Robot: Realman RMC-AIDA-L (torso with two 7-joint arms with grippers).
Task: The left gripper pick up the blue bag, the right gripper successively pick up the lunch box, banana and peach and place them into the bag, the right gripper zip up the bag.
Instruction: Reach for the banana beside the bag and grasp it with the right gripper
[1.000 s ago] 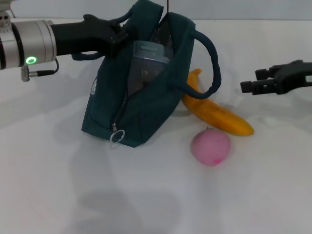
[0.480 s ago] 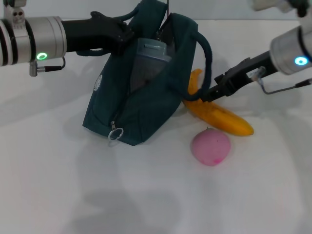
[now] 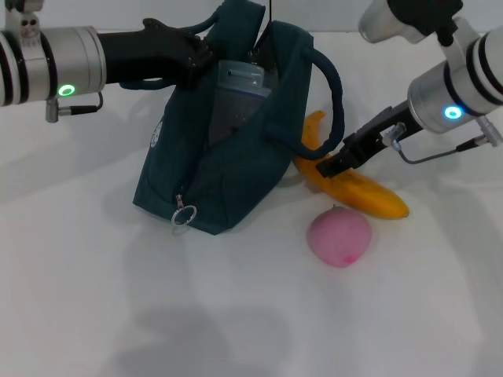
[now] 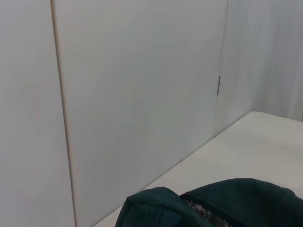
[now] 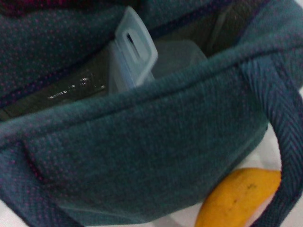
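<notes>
Holding the side wall of the blue bag, the left end effector is closed on the fabric at the bag's upper left and is keeping the mouth lifted and gaping above the white bench. Sitting tilted inside that opening is the lunch box, its lid latch showing clearly in the right wrist view, so the first item is judged to be packed. The zipper pull ring is hanging low on the bag's front, and the zip is lying open. Moving right, the bag's right handle is looping down over the banana, which is lying on the bench just beside the bag's right side. The right end effector is reaching down onto the banana's middle; whether its fingers are spread or already pinching the fruit cannot be told. The peach is sitting on the bench near the banana, closer to the robot, untouched. Banana, peach and zipping appear to be what is left.
</notes>
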